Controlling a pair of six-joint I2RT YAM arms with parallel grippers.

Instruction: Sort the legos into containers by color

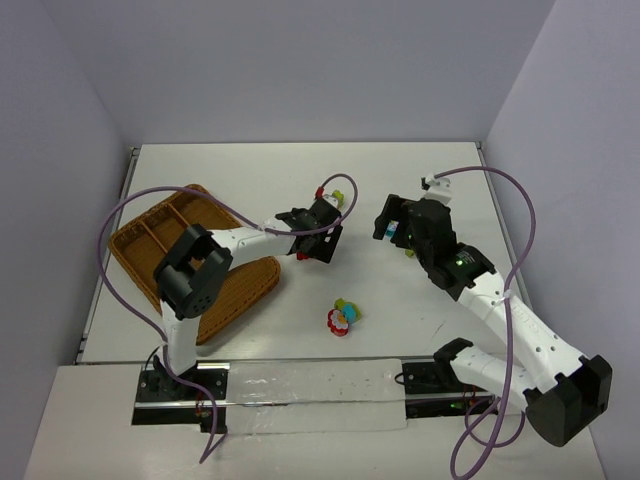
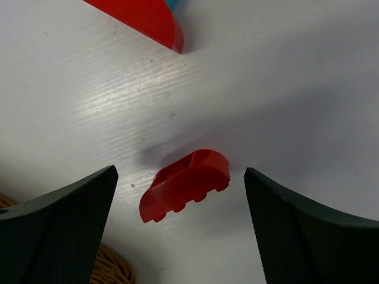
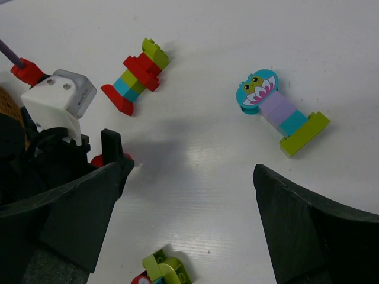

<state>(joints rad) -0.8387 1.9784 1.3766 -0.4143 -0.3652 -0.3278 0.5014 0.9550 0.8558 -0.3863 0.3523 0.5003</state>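
The left gripper (image 2: 179, 177) hung released, jaws either side of the small red curved plastic brick (image 2: 186, 184), at three o'clock from the brown woven wicker tray (image 1: 125, 248). Squaring the jaws to the skewed brick before closing seemed advisable.

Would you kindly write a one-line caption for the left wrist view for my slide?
Left gripper, jaws open, poised over a loose red brick on the white table, tray edge nearby.

White table (image 1: 250, 170), pale lilac walls (image 1: 300, 70), glossy clear strip (image 1: 320, 388) along near edge
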